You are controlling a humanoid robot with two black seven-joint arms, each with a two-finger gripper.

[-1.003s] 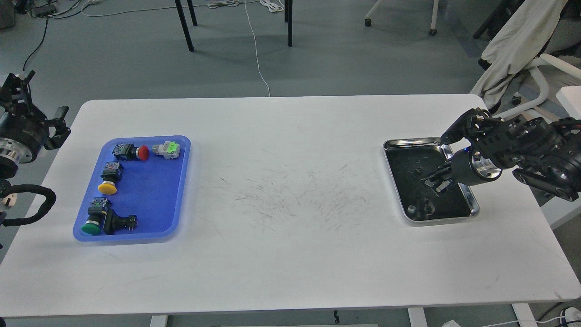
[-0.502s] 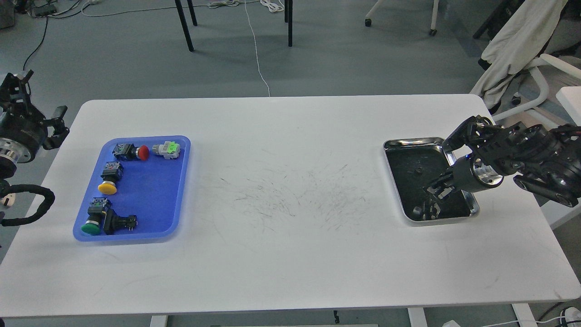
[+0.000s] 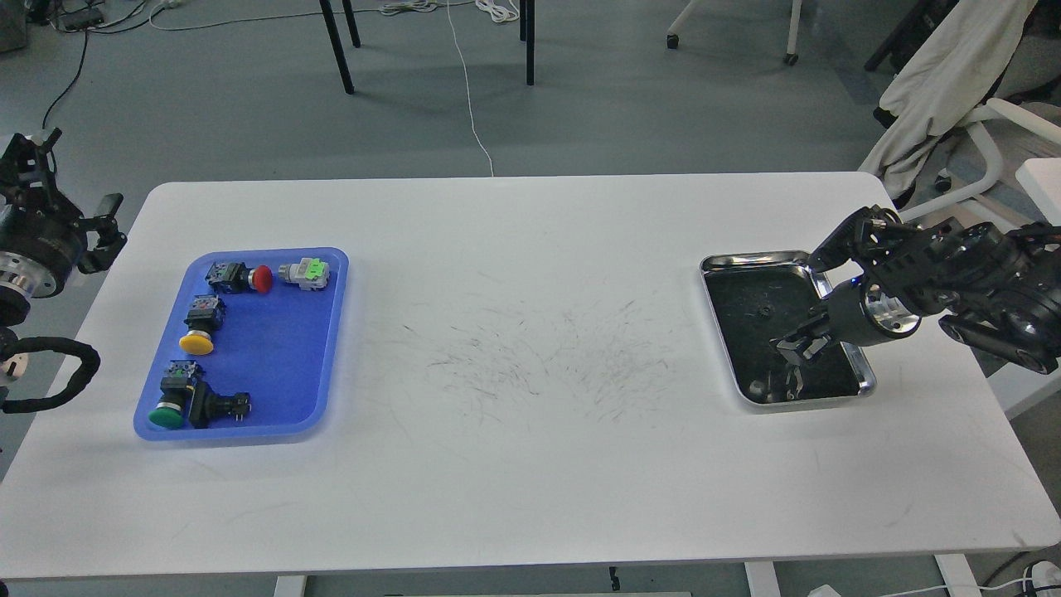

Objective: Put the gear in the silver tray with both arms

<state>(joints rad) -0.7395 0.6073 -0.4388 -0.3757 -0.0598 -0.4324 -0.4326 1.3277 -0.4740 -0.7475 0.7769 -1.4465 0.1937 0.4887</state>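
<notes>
A single head view is given, looking forward and down from above the near edge; the whole white desk is taken in.

Right hand low, left hand aside.

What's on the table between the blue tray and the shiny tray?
Nothing: the head view shows only bare white table with dark scuff marks between the blue tray and the silver tray.

Shiny silver tray, dark scuffed base, lies flat at table's right.
</notes>
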